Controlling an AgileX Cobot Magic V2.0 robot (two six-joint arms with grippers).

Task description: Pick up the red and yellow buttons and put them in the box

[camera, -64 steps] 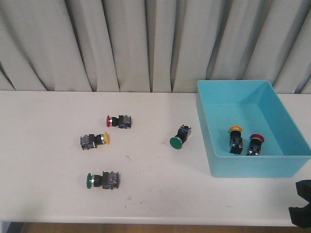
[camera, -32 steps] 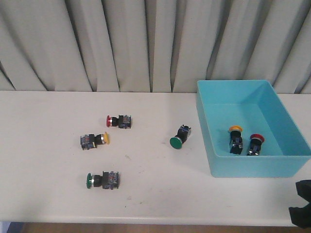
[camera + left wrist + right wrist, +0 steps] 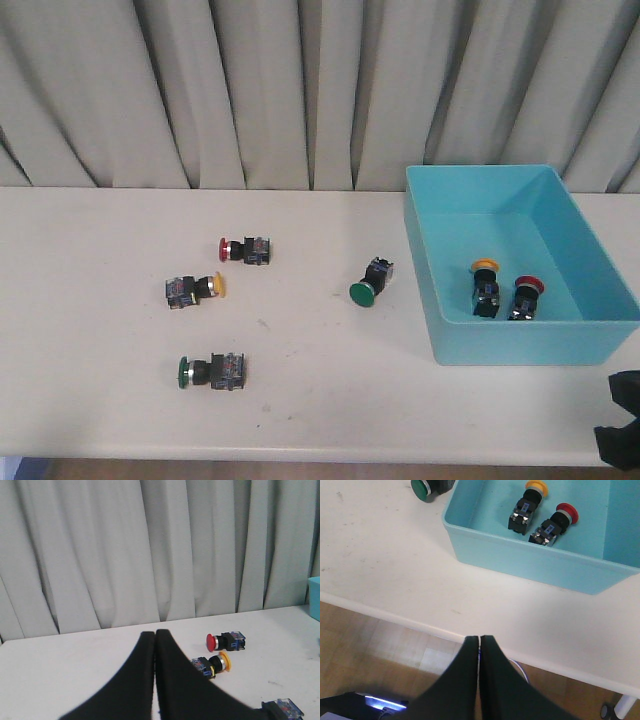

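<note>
A red button (image 3: pixel 243 249) and a yellow button (image 3: pixel 194 288) lie on their sides on the left half of the white table. The turquoise box (image 3: pixel 437 330) at the right holds another yellow button (image 3: pixel 485 285) and another red button (image 3: pixel 526 297). My left gripper (image 3: pixel 154 633) is shut and empty, short of the red button (image 3: pixel 225 641) and the yellow button (image 3: pixel 214 663). My right gripper (image 3: pixel 479 638) is shut and empty, over the table's front edge, apart from the box (image 3: pixel 520 572). In the front view only part of the right arm (image 3: pixel 622 420) shows.
Two green-capped buttons lie on the table: one (image 3: pixel 212 371) near the front left, one (image 3: pixel 370 282) just left of the box. Grey curtains (image 3: pixel 250 90) hang behind the table. The floor (image 3: pixel 380 655) shows beyond the table's front edge.
</note>
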